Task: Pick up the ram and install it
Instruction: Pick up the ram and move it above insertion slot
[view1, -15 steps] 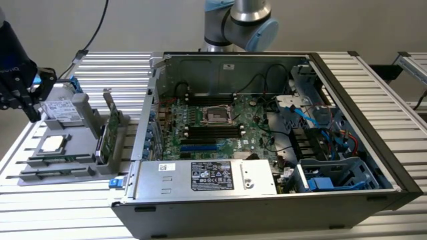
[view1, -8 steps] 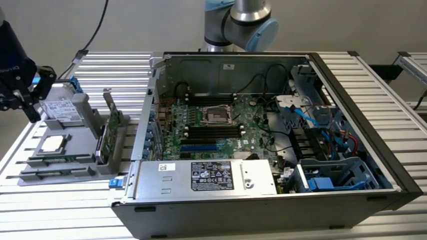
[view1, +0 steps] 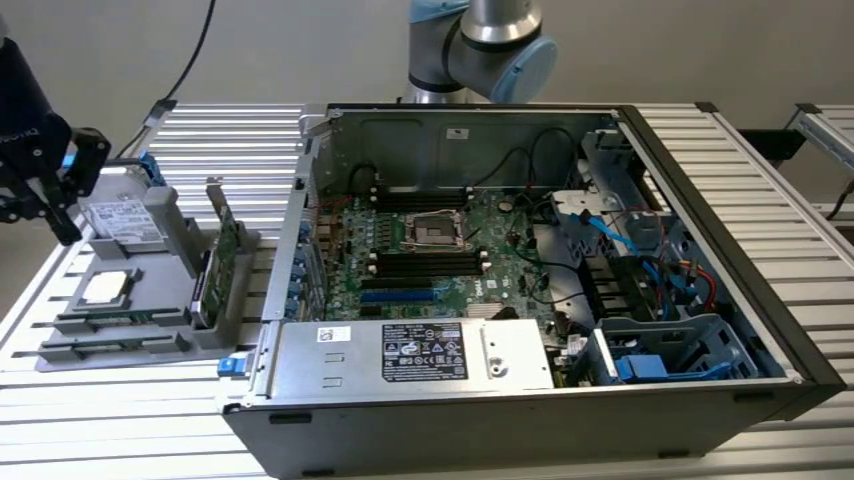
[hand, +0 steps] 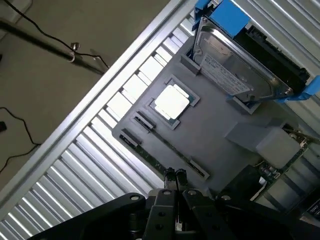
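Two rams stand on their long edges in grooves at the front of a grey holder tray (view1: 200, 335) at the exterior view's left. One thin dark green ram (view1: 118, 321) is behind the other (view1: 107, 348). In the wrist view the ram (hand: 146, 154) runs diagonally across the tray (hand: 215, 130). My gripper (hand: 175, 175) hovers above the tray with its black fingertips pressed together and nothing between them. In the exterior view the gripper (view1: 60, 225) hangs over the tray's far left side. The motherboard (view1: 414, 250) with its black memory slots (view1: 427, 263) lies in the open computer case (view1: 534, 420).
On the same tray sit a silver hard drive (view1: 123, 220) in blue rails (hand: 235, 70), a square processor chip (view1: 107, 287) (hand: 172, 102), and an upright green card (view1: 220, 255). The slatted metal table (view1: 120, 420) ends at an edge with floor and cables beyond (hand: 45, 100).
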